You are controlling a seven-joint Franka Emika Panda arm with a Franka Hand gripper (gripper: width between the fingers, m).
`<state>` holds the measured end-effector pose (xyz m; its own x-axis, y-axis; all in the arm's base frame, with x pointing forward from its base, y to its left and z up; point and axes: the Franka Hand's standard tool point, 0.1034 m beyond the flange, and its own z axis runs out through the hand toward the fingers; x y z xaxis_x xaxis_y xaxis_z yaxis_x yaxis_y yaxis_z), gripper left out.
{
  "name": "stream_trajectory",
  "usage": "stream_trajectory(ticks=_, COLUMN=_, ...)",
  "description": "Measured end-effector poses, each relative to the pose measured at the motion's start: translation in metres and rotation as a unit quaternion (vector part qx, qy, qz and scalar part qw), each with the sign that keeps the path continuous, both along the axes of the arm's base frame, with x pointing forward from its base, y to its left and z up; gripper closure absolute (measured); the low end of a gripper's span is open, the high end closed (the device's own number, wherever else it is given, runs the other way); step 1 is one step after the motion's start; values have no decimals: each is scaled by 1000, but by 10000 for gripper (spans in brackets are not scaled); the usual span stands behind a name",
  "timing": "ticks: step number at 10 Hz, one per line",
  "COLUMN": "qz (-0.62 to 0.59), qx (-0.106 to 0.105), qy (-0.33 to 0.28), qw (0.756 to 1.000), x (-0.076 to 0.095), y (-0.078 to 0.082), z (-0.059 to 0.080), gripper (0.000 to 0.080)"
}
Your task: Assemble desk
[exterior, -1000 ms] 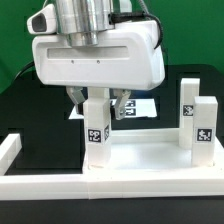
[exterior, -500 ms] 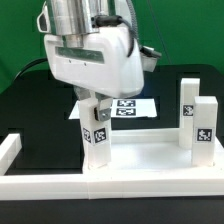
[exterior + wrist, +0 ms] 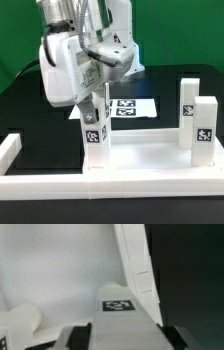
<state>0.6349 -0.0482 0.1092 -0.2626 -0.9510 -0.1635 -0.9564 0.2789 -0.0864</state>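
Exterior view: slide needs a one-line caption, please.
Panda gripper grips a tagged leg upright at the tabletop corner; two legs already stand opposite.

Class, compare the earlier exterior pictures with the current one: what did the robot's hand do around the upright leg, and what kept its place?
The gripper rotated about the upright short square white tagged leg it straddles, its broad white body swinging from facing the camera to side-on, as if screwing the leg in. The leg, the two right-hand legs, the white plastic rimmed tabletop and the marker board stayed put.
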Motion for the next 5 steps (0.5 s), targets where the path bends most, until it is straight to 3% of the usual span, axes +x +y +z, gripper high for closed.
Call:
stream_trajectory(ticks=1, qz=-2, qx=0, qy=1, qw=1000, x=0, y=0, z=0, gripper=506)
stream_trajectory(ticks=2, qz=15, qx=-2, qy=-1, qw=1000, x=0, y=0, z=0, gripper=433)
stream_trajectory(ticks=3, qz=66, qx=-14, qy=-3, qw=998, x=-1, y=0, z=0, gripper=296)
stream_trajectory(ticks=4, qz=161, qx=-30, qy=-4, qw=987, x=-3, y=1, z=-1, gripper=296)
stream_trajectory(ticks=5, qz=250, qx=-36, qy=-5, qw=968, x=-5, y=4, z=-1, gripper=178)
